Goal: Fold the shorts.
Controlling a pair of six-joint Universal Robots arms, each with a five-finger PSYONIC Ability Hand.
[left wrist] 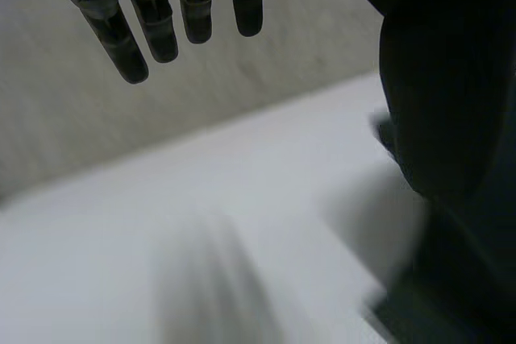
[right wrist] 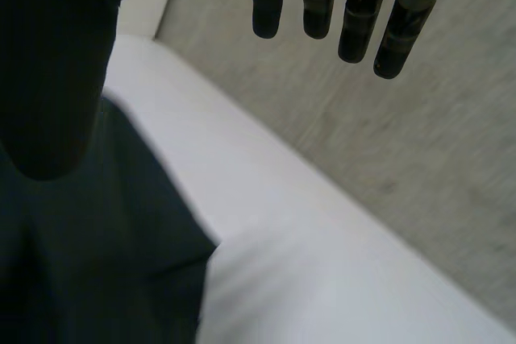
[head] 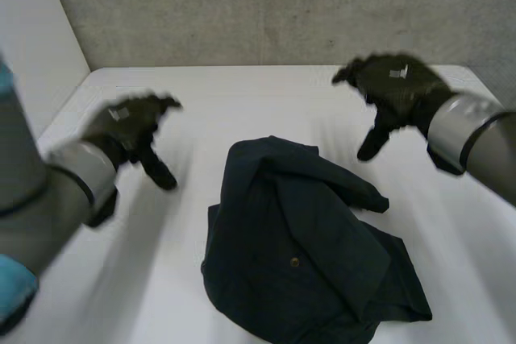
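Note:
Dark navy shorts (head: 306,255) lie crumpled in a heap on the white table (head: 266,102), toward its front middle, with a small button showing on the cloth. My left hand (head: 133,126) hovers to the left of the heap, open, fingers straight, holding nothing. Behind and to the right of the heap, my right hand (head: 395,90) is raised and open, also empty. In the left wrist view the straight fingers (left wrist: 153,30) hang over bare table, with the shorts (left wrist: 451,304) off beside the thumb. In the right wrist view the fingers (right wrist: 359,22) point at the wall and the shorts (right wrist: 97,263) lie under the thumb side.
A grey wall (head: 282,6) closes the table's far edge, and a white side wall (head: 32,38) runs along its left. Bare table surface surrounds the shorts on the left, right and far sides.

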